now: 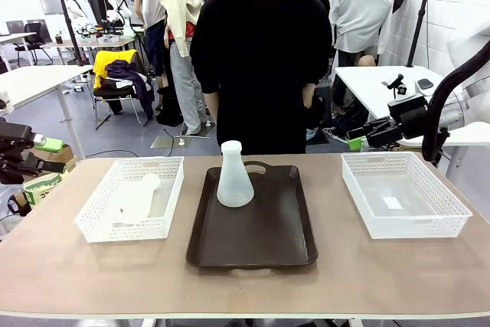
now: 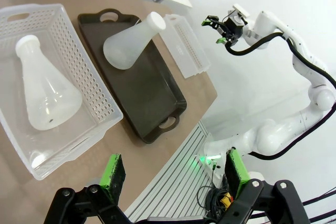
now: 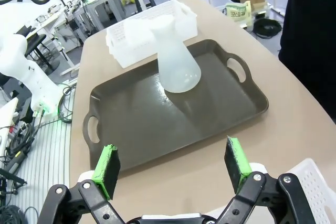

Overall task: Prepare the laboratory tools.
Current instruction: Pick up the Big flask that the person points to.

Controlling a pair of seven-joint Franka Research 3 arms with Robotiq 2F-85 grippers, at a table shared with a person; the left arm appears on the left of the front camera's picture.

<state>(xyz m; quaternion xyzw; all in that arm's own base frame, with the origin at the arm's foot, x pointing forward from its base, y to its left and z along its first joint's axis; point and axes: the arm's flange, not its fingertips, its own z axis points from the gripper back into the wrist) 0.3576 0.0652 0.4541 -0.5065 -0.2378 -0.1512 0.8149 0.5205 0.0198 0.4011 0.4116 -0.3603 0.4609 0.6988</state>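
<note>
Jaws stand apart on both sides, empty. We could lose the lying flask (image 2: 47, 94) along its slick taper when pinching.

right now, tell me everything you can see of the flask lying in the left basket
The conical flask looks like translucent whitish plastic or frosted glass, with a wide round base tapering to a short narrow neck that ends in a thicker lip. It lies on its side on the floor of the white lattice basket on the robot's left, neck angled toward the far side, base nearer the robot.
</note>
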